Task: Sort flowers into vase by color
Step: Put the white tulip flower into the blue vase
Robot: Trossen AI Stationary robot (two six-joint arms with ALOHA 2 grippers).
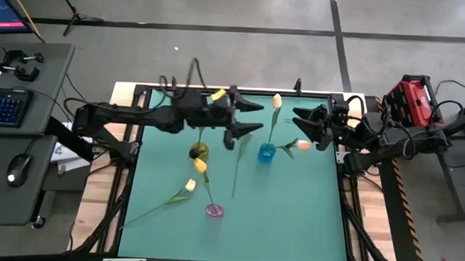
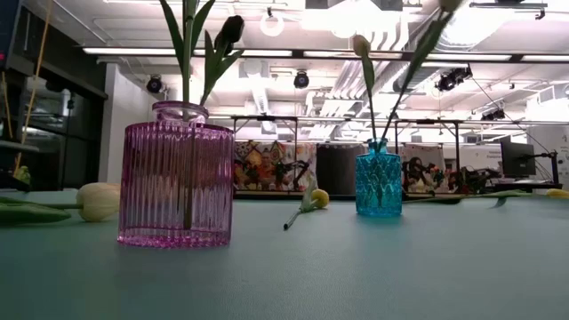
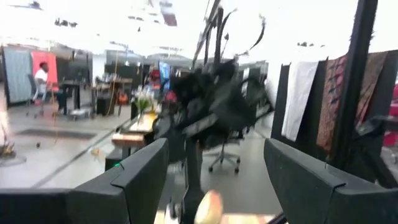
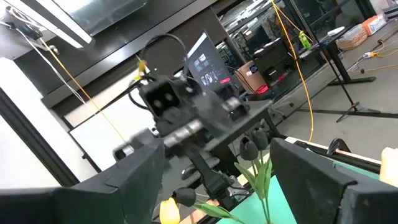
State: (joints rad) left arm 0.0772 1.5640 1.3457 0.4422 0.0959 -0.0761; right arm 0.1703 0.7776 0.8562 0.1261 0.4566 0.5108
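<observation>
Above teal table (image 1: 291, 218) with vases, open empty left pincer (image 1: 247, 119); right pincer (image 1: 302, 125) open too.

The dark six-joint left arm is extended from the left side across the far half of the table, and its two-finger left gripper (image 1: 250, 119) is held wide open with nothing seen between the fingers (image 3: 134, 180). The dark right arm is folded in from the right edge, with its two-finger right gripper (image 1: 301, 125) pointed toward the left one, fingers (image 4: 314, 177) spread apart and nothing gripped. Both grippers are seen raised above the table surface, near each other but apart.
</observation>
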